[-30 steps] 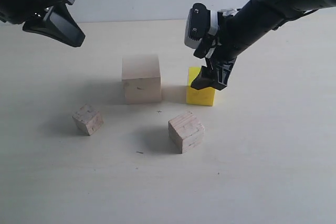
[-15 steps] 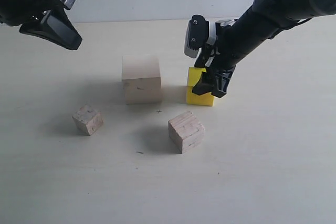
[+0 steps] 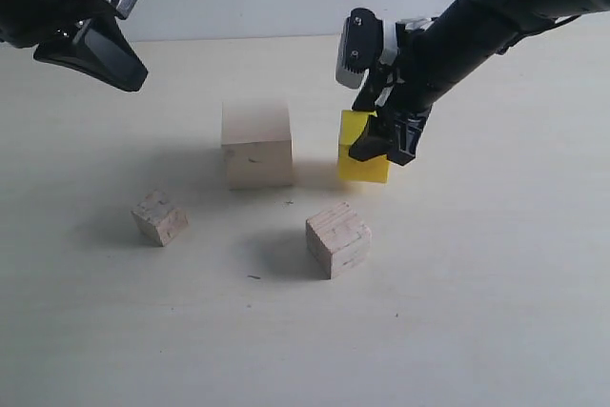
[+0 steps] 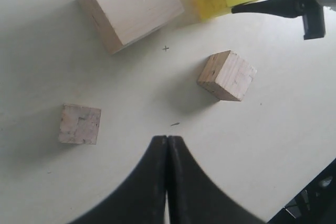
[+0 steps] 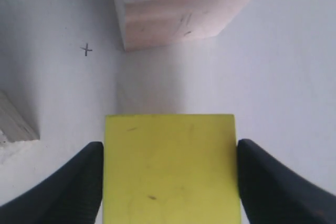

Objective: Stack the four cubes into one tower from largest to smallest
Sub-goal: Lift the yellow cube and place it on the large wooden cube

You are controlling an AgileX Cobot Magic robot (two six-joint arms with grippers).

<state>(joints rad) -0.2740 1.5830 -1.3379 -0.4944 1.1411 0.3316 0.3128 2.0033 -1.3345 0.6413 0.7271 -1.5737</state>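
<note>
Lifting straight up before swinging sideways looks like the way to do this step well. In the exterior view the right gripper (image 3: 384, 152) is clamped on the yellow cube (image 3: 355, 167), toward the far edge of the surface (image 3: 477, 312) and just beside the large cube (image 3: 256, 145) it should land on squarely. The left gripper (image 3: 124, 69) hangs closed near that far edge, well apart.

The left wrist view shows the small cube (image 4: 79, 124) and grainy cube (image 4: 227, 75) lying apart.

In the right wrist view both fingers (image 5: 68, 187) press opposite faces of the yellow cube, with the large cube just ahead.
</note>
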